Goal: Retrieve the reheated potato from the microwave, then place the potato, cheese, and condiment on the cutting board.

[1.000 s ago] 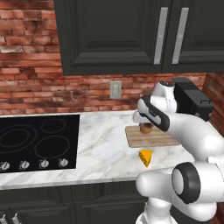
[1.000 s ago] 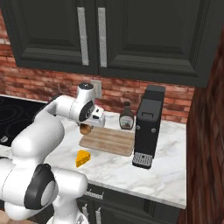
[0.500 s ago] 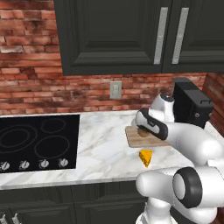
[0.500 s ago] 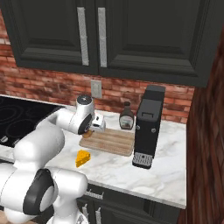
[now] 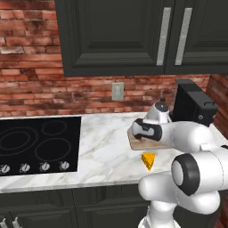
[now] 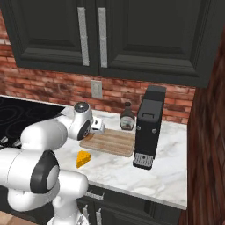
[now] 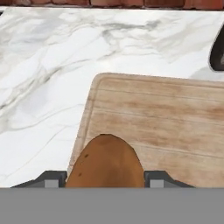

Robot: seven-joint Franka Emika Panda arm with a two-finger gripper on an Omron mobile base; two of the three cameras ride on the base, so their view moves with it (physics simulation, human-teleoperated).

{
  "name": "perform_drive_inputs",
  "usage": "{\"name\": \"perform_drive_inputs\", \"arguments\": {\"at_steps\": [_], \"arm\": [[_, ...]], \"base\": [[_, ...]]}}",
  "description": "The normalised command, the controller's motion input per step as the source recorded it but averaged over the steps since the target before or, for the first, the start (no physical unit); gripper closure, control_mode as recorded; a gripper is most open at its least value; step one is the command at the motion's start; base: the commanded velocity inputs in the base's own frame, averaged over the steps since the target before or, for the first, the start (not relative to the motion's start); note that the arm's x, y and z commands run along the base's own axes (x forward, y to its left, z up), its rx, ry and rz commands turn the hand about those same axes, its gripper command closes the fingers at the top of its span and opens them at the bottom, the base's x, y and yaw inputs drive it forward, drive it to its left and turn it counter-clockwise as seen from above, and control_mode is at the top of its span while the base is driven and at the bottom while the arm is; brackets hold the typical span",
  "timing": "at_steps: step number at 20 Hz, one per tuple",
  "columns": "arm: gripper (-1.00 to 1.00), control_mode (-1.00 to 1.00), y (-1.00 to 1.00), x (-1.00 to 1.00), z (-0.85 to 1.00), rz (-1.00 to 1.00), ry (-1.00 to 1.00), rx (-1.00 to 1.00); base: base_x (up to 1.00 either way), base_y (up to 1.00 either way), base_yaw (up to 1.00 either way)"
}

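In both base views my claw shows at the left end of the cutting board, and in the hand view its two dark tips are cut off by the lower edge, so just their tops show on either side of the potato. The potato fills the gap between those tips, so I am gripping it, with the jaws partly apart around it. Only its upper end is visible: a smooth brown rounded hump with a few small dark specks. It hangs over the left edge of the cutting board; I cannot tell whether it touches the wood. The board is pale brown with grain running across and a rounded corner, lying flat on the white marbled counter.

Beyond the board, to the right of my claw, a dark curved shape is clipped by the frame edge; from the right base view it is the condiment bottle, standing upright just behind the board, beside the black coffee machine. The cheese, a bright yellow-orange wedge, lies on the counter below my claw, apart from the board's front edge
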Motion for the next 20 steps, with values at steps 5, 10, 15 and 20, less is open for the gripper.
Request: {"name": "perform_drive_inputs", "arguments": {"at_steps": [5, 10, 15, 20], "arm": [[1.0, -1.0, -0.02, 0.22, -0.22, 0.0, 0.0, 0.0], [1.0, -1.0, -0.06, 0.27, -0.23, 0.0, 0.0, 0.0], [1.0, -1.0, -0.14, 0.29, -0.2, 0.0, 0.0, 0.0], [1.0, -1.0, -0.15, 0.23, -0.22, 0.0, 0.0, 0.0]], "base": [[0.0, 0.0, 0.0], [0.0, 0.0, 0.0], [0.0, 0.0, 0.0], [0.0, 0.0, 0.0]]}}
